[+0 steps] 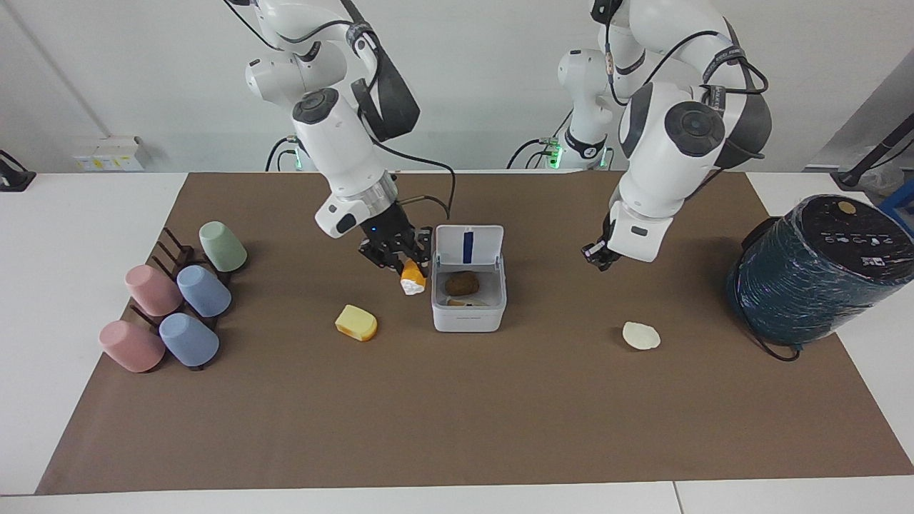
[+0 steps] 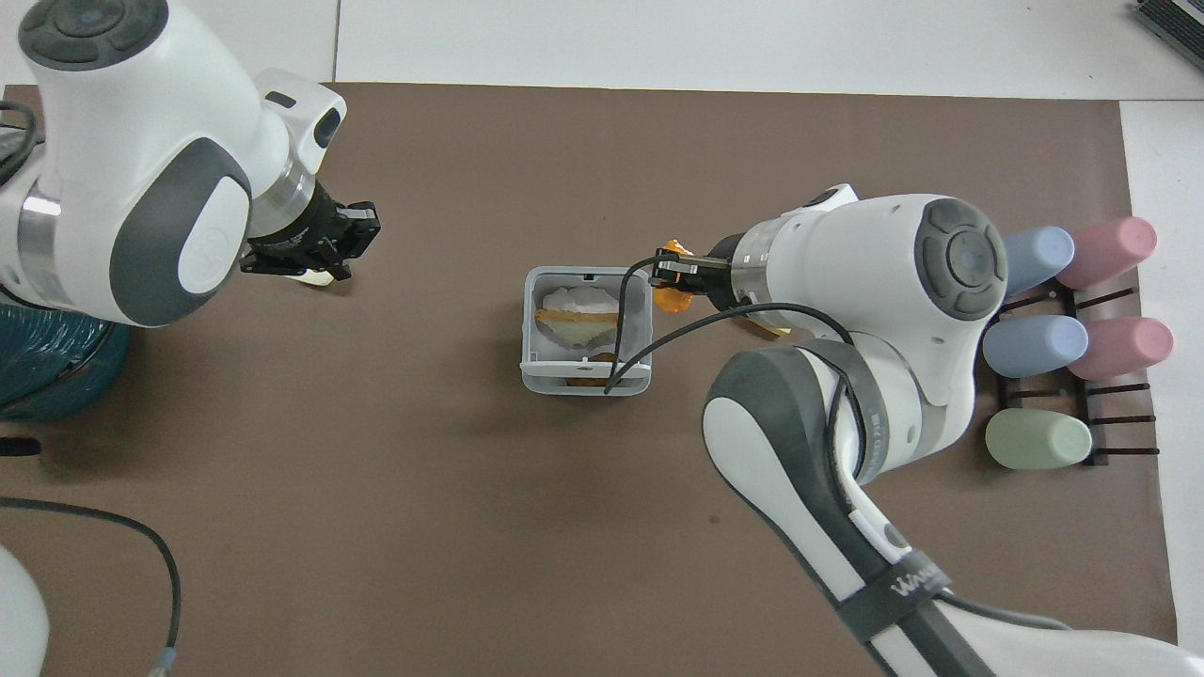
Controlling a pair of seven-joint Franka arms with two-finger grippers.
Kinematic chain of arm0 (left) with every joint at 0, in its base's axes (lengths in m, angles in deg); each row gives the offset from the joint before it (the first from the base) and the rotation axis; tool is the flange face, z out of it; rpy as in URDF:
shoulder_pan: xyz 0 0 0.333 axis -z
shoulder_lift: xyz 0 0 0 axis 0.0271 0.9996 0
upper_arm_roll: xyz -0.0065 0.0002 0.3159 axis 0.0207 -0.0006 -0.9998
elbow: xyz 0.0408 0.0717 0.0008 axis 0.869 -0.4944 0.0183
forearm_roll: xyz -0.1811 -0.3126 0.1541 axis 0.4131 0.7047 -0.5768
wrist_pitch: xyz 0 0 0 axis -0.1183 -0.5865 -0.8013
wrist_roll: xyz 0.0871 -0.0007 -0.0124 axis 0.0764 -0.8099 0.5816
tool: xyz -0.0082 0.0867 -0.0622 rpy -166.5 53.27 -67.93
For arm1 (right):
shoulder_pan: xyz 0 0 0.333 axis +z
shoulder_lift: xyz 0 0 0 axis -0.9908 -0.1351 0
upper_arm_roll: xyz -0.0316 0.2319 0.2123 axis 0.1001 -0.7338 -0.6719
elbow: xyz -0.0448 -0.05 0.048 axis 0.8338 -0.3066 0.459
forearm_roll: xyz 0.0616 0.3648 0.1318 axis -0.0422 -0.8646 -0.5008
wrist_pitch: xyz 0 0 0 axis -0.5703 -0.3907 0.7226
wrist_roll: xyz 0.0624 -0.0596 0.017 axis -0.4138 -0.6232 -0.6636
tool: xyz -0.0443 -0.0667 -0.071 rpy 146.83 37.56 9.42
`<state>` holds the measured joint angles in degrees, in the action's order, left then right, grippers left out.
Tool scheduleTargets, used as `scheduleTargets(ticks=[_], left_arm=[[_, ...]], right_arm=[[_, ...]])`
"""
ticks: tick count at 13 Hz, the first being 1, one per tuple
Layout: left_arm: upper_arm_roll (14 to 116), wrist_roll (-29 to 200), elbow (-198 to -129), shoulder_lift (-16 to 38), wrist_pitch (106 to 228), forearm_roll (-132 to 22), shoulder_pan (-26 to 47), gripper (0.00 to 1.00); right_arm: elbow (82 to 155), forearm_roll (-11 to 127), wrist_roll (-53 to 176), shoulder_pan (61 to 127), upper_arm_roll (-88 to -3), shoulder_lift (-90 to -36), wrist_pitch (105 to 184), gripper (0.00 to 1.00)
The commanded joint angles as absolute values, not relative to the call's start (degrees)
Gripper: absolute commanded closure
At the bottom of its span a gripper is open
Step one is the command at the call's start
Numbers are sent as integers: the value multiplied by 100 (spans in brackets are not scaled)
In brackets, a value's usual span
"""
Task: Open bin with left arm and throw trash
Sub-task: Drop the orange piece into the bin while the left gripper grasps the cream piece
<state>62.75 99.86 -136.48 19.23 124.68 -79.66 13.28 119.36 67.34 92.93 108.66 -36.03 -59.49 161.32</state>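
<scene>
The white bin (image 1: 468, 320) stands mid-mat with its lid (image 1: 468, 246) up; a brown lump and a pale piece lie inside. My right gripper (image 1: 407, 270) is shut on the orange lump with a white end (image 1: 412, 280) and holds it in the air just beside the bin's rim, toward the right arm's end. In the overhead view the gripper (image 2: 670, 280) and lump (image 2: 672, 301) sit at the rim of the bin (image 2: 527, 329). The yellow wedge (image 1: 356, 323) and the cream-white round (image 1: 640, 335) lie on the mat. My left gripper (image 1: 597, 255) is shut and empty, raised over the mat near the cream round.
A big dark-teal wrapped cylinder (image 1: 814, 268) stands at the left arm's end of the table. A dark rack with several pastel cups (image 1: 175, 303) stands at the right arm's end. A brown mat (image 1: 457, 414) covers the table.
</scene>
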Motion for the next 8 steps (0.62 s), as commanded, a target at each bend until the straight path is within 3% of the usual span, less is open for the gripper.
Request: scheduleTargets(ticks=[1,3,6,8], left_arm=[[6341,9435,-14733,1456,13485,-8112,1041,87],[6341,9320,-15315,1306,14243,-8120,909,67],[6341,8951,-15475,1349,14536,-8112,820,43],[6341,8941,-15720,1419,14955,-8120,794,41]], right_arm=[[11775,6271,9637,10974,-3584,-6193,16230,100],[11758,5998,9962,11167,-3584,-6333,16300,100],[11827,5971,10183,11326,-3593,-6431,16354,100],[11871,5962,10376,11423,-3593,-6510,16310,100]])
